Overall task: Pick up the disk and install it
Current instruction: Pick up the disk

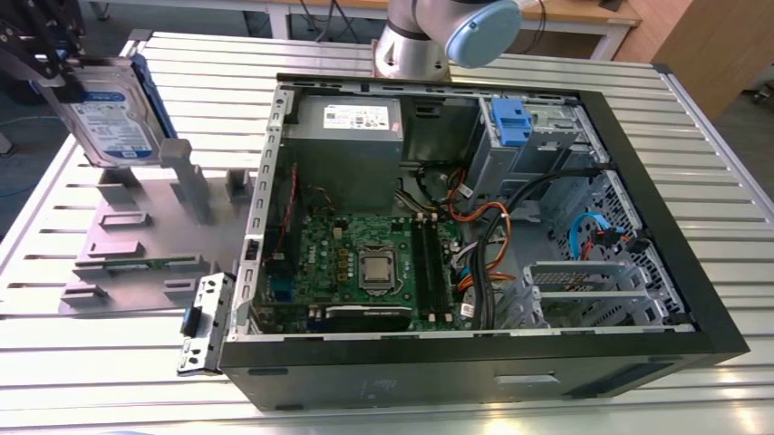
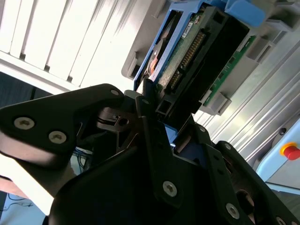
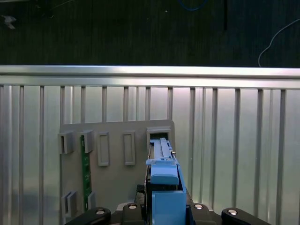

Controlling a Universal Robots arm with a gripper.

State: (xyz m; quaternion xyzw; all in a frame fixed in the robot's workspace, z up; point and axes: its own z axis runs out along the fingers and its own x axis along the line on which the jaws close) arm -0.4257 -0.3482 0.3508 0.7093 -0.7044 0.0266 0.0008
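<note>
A: Disk (image 1: 111, 122) position?

B: Held upright at the exterior view's far left, label facing the camera, blue frame along its edges. Raised over the back end of the grey holder (image 1: 145, 227), well apart from the computer case (image 1: 484, 362). Lower edge close to a tall grey post of that holder; touching or not, cannot tell.

A: Pincer (image 1: 61, 77) state?

B: Closed on the disk, black fingers clamped on both faces near the upper corner. Confirmed in the second wrist view: pincer (image 2: 164, 112) gripping the connector end of the disk (image 2: 187, 56), circuit side showing. Seen edge-on in the first wrist view: blue frame of the disk (image 3: 164, 187) between the two sides of the pincer (image 3: 164, 211).

A: Below the disk?

B: Holder (image 3: 115, 187) flat on the ribbed metal bench (image 3: 234, 140), one rectangular slot just past the disk's tip. Green circuit strip (image 3: 86, 164) lodged in another slot.

A: Case?

B: Lying on the bench (image 1: 109, 362), side panel off. Motherboard (image 1: 362, 263) exposed in the middle, blue drive bay (image 1: 513, 122) at the far corner. Arm base (image 1: 423, 36) standing just behind the case.
</note>
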